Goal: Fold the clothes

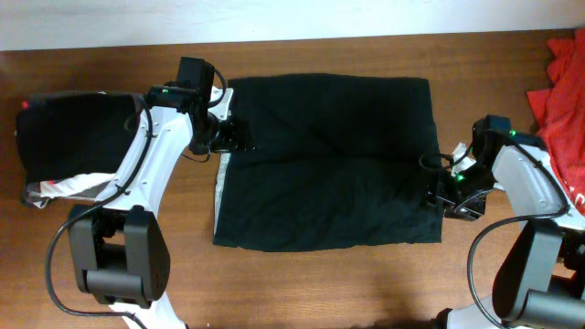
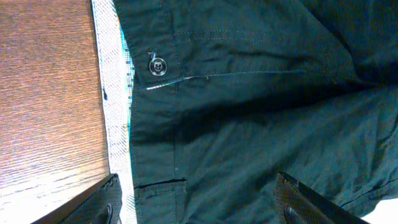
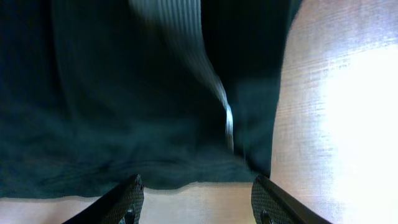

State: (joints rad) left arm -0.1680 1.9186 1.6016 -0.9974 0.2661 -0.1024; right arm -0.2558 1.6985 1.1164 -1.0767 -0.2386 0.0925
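Observation:
The clothes in play are a large black garment (image 1: 329,160), folded into a rectangle in the middle of the table. In the left wrist view it shows a button (image 2: 157,65) and a white inner strip (image 2: 115,93) along its edge. My left gripper (image 1: 239,137) hovers at the garment's left edge, open; its fingers (image 2: 99,205) straddle the waistband with nothing pinched. My right gripper (image 1: 437,187) is at the garment's right edge, also open (image 3: 199,208), with bare table between the fingertips (image 3: 124,202) and the fabric's hem just ahead.
A second black garment (image 1: 73,137) with a grey and white striped piece (image 1: 73,185) lies at the table's left end. A red-orange garment (image 1: 562,82) is heaped at the right edge. The wooden table (image 1: 302,274) shows in front of the fold.

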